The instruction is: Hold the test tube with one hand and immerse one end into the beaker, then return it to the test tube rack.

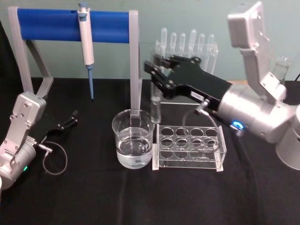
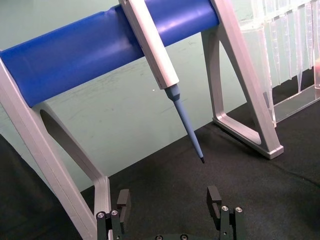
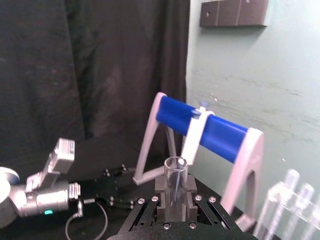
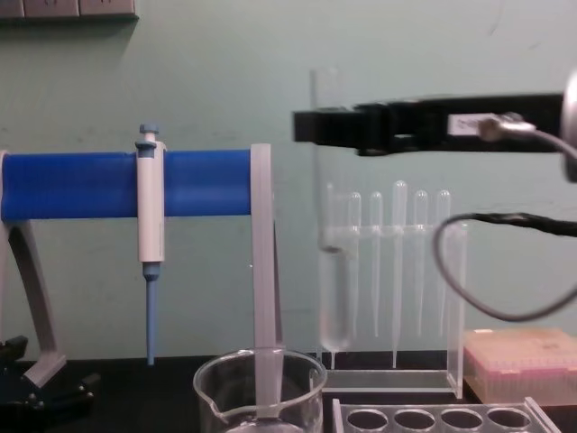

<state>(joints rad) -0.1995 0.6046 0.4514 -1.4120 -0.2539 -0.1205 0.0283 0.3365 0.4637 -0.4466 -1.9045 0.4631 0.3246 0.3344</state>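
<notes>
I counted one test tube point(image 1: 156, 102), one beaker point(image 1: 132, 140) and one test tube rack point(image 1: 187, 168) (four holes across its top plate). There was one micropipette point(image 1: 86, 42) and one blue-barred stand point(image 1: 47, 26). The bulb-topped pipettes point(image 1: 192, 40) came to six, in one clear holder point(image 4: 456, 298). I made out one pink tip box point(image 4: 523, 361). My own hands numbered two: left hand point(image 1: 69, 119) and right hand point(image 1: 157, 70).
</notes>
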